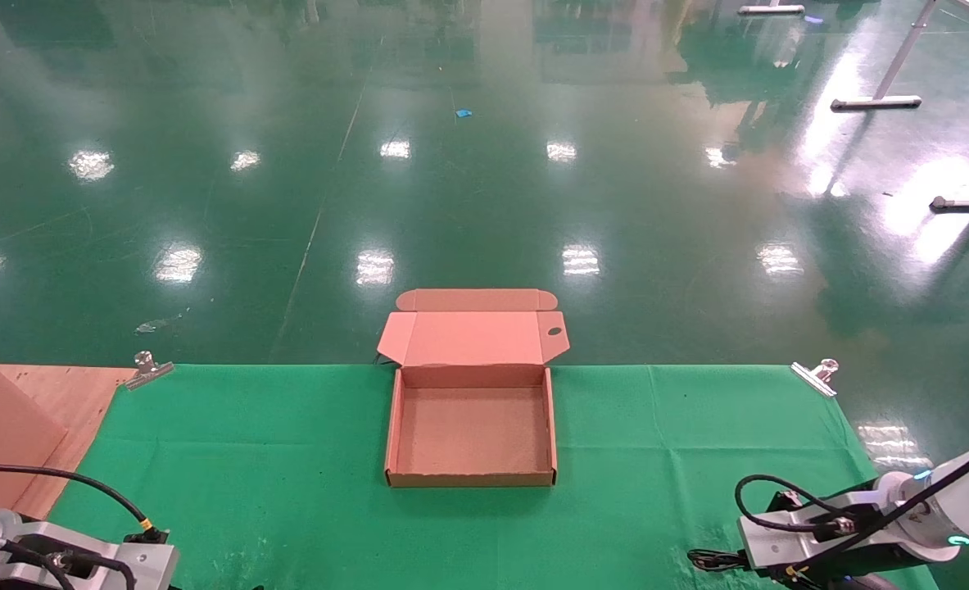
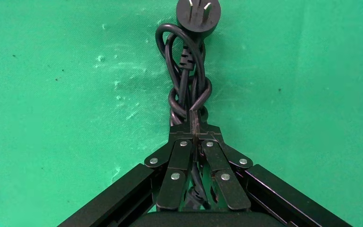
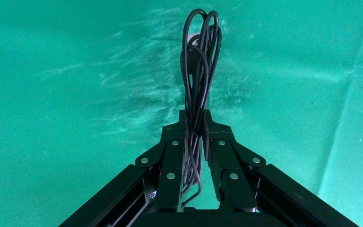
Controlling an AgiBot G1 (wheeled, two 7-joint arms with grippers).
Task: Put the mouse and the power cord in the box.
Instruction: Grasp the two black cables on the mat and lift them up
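Shallow square brown cardboard mailer box (image 1: 471, 430) sits open at the middle of the green cloth-covered table (image 1: 287, 442), lid flap folded back on the far side, tray empty, its sides square to the table edges. Thick black looped power cord (image 2: 185, 80) with a chunky round three-pin plug at its far end lies on the cloth under the left gripper (image 2: 194, 126), jaws shut above the bundle, cord's long axis running straight out from the fingertips over bare cloth. Right gripper (image 3: 194, 124) is pinched narrow on a bundle of thin black cable loops (image 3: 199, 66), probably the mouse cable; a small pale bit shows behind the loops, and the mouse body itself can't be made out in any view. In the head view both arms are at the near corners: left arm (image 1: 66, 557) low at the near left, right arm (image 1: 861, 524) low at the near right, a bit of black cable poking out beside it. The box lies forward and inward from each gripper, between the two, and neither is clearly nearer. My call: only the right gripper's load is in hand and not yet over the tray, so that arm has to swing inward and forward, clear the near wall and lower the dangling loops inside. Off to the left lies a flat brown board with black marks (image 1: 1, 426); metal clips (image 1: 147, 367) pin the cloth's far corners.
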